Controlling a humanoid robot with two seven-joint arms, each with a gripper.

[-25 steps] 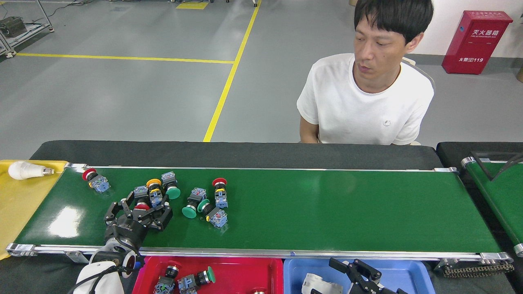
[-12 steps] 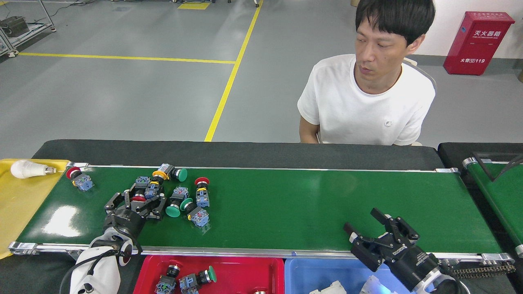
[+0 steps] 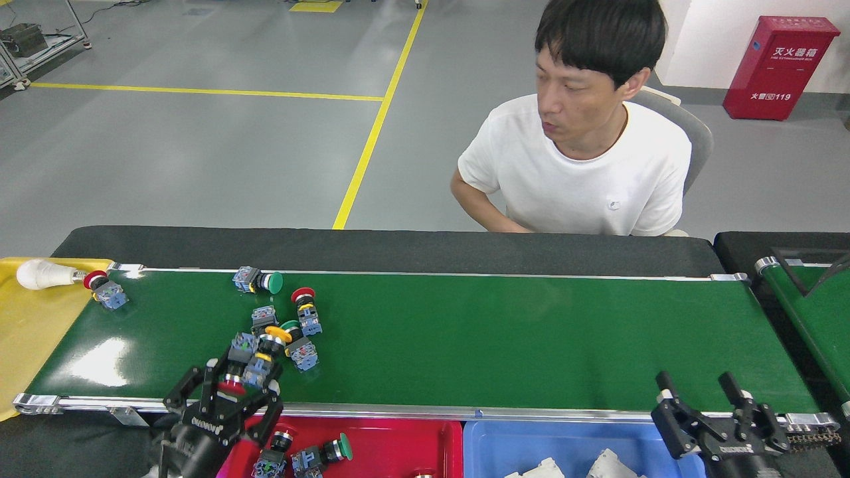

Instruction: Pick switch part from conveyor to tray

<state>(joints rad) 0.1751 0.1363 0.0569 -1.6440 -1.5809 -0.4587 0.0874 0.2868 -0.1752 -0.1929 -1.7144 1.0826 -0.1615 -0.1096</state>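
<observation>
The conveyor point(image 3: 505, 338) runs across the view with several switch parts on its left half. My left gripper point(image 3: 229, 393) is at the belt's near rail, shut on a red-capped switch part point(image 3: 232, 386) whose blue block points up the belt. Right behind it lies a cluster of switch parts point(image 3: 282, 342). Others lie apart: a green-capped one point(image 3: 257, 281), a red-capped one point(image 3: 306, 309) and one at the far left end point(image 3: 103, 289). The red tray point(image 3: 398, 435) below the rail holds switch parts point(image 3: 312, 457). My right gripper point(image 3: 710, 398) stands open over the near rail at the right, holding nothing.
A blue tray point(image 3: 505, 448) with white parts sits right of the red one. A yellow tray point(image 3: 33, 325) with a light bulb point(image 3: 41, 273) is at the belt's left end. A person point(image 3: 584, 166) sits behind the conveyor. A narrower green belt point(image 3: 813, 315) stands at the right.
My left gripper pulled back to the near rail with the red-capped switch part, dragging neighbours along. The other parts drifted left. My right gripper moved right and up. The person leaned left.
</observation>
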